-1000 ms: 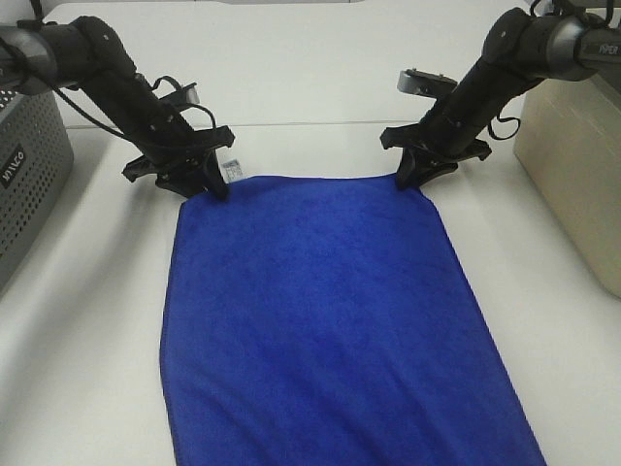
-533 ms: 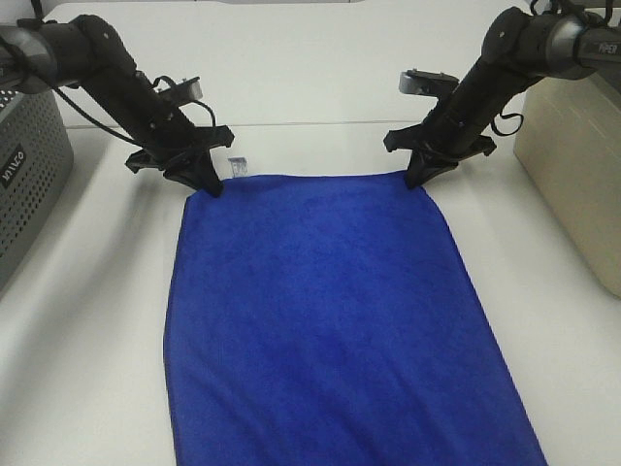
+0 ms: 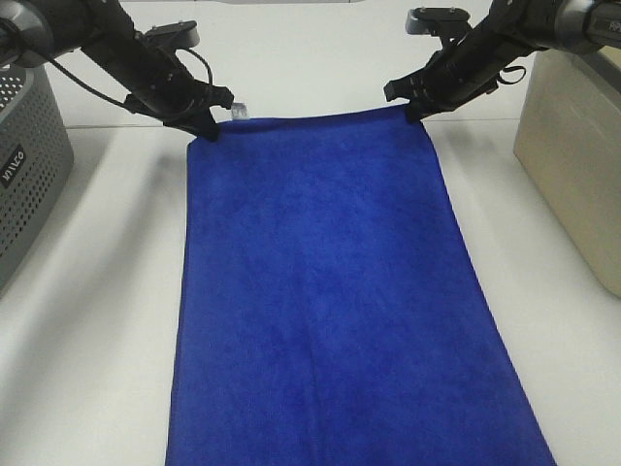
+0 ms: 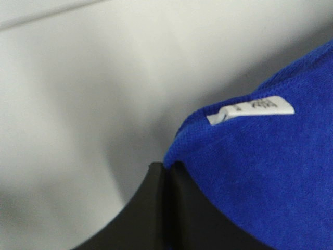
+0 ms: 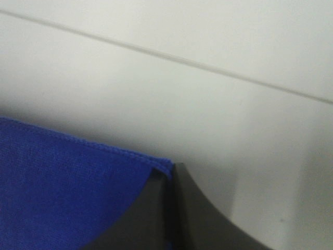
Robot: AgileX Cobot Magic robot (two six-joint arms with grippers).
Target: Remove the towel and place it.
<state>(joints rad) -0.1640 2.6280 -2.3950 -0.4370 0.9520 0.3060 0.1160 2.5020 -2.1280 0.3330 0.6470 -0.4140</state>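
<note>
The royal-blue towel [image 3: 330,291] lies spread out long on the white table, running from the back to the front edge of the exterior view. My left gripper [image 3: 207,129] is shut on its far-left corner, beside the small white tag [image 3: 238,112]. My right gripper [image 3: 417,110] is shut on its far-right corner. In the left wrist view the closed fingers [image 4: 166,208] pinch the blue cloth [image 4: 270,177] just below the tag [image 4: 250,110]. In the right wrist view the closed fingers [image 5: 169,208] pinch the towel's corner [image 5: 78,192].
A grey perforated basket [image 3: 29,175] stands at the left edge. A beige basket [image 3: 572,155] stands at the right edge. The white table [image 3: 97,320] shows on both sides of the towel and behind it.
Both grippers have moved toward the back of the table, still holding the corners. The towel has been dragged back with them and pulled out longer and straighter.
</note>
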